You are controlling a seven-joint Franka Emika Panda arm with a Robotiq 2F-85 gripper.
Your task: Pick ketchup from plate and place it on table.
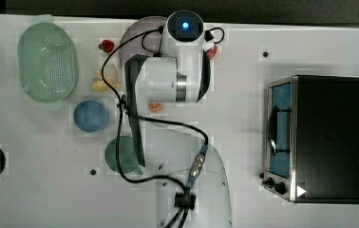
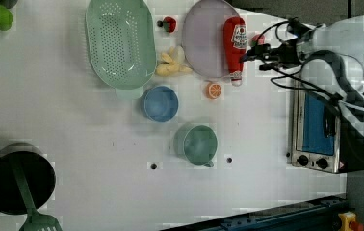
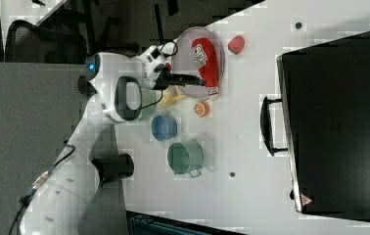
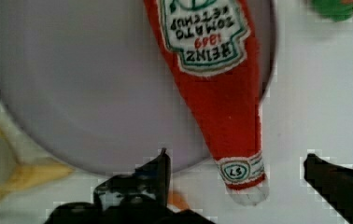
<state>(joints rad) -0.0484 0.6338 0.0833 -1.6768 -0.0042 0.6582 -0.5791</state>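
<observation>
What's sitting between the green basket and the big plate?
In the left view: yellow banana-like pieces and a small dark-red fruit, between basket and plate.

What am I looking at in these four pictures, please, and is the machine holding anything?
The white machine is a robot arm with a two-fingered gripper at its end. Three pictures come from cameras fixed around the white table; the fourth comes from a camera on the arm's wrist, looking past the gripper. On the table stand a green perforated basket, a blue bowl, a green cup, an orange slice and a toaster oven. A red ketchup bottle lies on the lilac plate. The gripper is open above the bottle's cap end and holds nothing.
</observation>
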